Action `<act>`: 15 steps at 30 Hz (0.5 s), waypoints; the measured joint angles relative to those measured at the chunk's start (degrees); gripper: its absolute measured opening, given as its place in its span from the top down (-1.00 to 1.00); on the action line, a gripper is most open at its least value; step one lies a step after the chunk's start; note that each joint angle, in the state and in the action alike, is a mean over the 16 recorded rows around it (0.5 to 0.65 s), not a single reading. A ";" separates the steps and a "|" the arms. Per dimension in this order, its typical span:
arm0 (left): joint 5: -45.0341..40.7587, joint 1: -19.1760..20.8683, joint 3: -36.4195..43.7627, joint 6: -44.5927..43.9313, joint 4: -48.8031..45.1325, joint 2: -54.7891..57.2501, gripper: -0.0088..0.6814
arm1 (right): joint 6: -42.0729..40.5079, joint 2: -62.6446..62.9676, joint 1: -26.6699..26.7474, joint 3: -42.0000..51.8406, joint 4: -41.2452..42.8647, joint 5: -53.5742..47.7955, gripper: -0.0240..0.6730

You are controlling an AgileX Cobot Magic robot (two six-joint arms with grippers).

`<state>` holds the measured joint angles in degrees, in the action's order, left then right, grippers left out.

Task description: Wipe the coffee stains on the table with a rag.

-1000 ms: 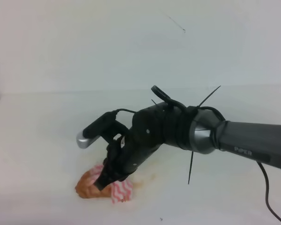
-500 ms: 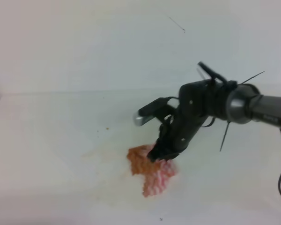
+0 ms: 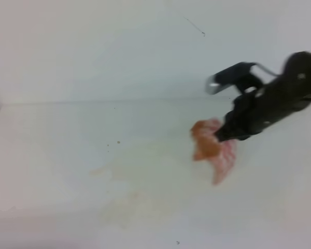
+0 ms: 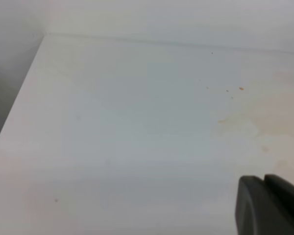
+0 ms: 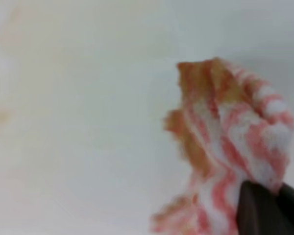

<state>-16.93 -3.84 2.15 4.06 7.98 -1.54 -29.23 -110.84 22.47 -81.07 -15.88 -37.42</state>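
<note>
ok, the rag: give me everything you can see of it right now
The rag is a thin, crumpled cloth with red-and-white wavy stripes; one bunched side is soaked orange-brown. The right gripper is shut on its upper part, so it hangs in loose folds, with a striped corner pointing down. The image is motion-blurred, so whether that corner touches the table cannot be told. It sits right of the table's middle, beyond the faint yellowish stains. Nothing else touches it.
</note>
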 joint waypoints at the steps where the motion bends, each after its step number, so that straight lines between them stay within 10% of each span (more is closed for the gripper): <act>1: 0.00 0.00 0.00 0.00 0.00 0.00 0.97 | -0.22 1.80 -0.83 1.72 -0.28 1.18 0.88; 15: 0.00 0.00 0.00 0.00 0.00 0.00 0.97 | -1.25 11.43 -7.86 16.17 -3.31 9.28 0.72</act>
<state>-16.93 -3.84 2.15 4.06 7.98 -1.54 -30.49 -99.40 14.62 -64.90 -19.19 -28.14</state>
